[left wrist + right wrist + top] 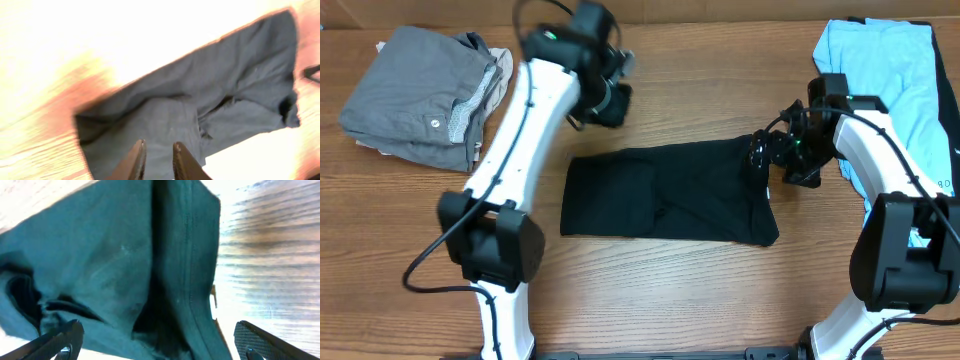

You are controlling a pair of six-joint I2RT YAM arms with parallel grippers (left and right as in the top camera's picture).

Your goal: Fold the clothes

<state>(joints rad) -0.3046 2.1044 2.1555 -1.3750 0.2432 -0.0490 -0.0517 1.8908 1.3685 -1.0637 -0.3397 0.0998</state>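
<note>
A black garment [665, 195] lies folded in a flat rectangle at the middle of the table. It fills only part of the left wrist view [200, 100] and the right wrist view [125, 255]. My left gripper [610, 100] hangs above the table just beyond the garment's far edge. Its fingers [157, 150] are a little apart with nothing between them. My right gripper [765, 150] is at the garment's far right corner. Its jaws [155, 340] are wide open, straddling the hemmed edge of the cloth without gripping it.
A pile of grey clothes [420, 95] lies at the back left. A light blue garment [890, 70] lies at the back right, beside the right arm. Bare wooden table [650, 290] shows in front of the black garment.
</note>
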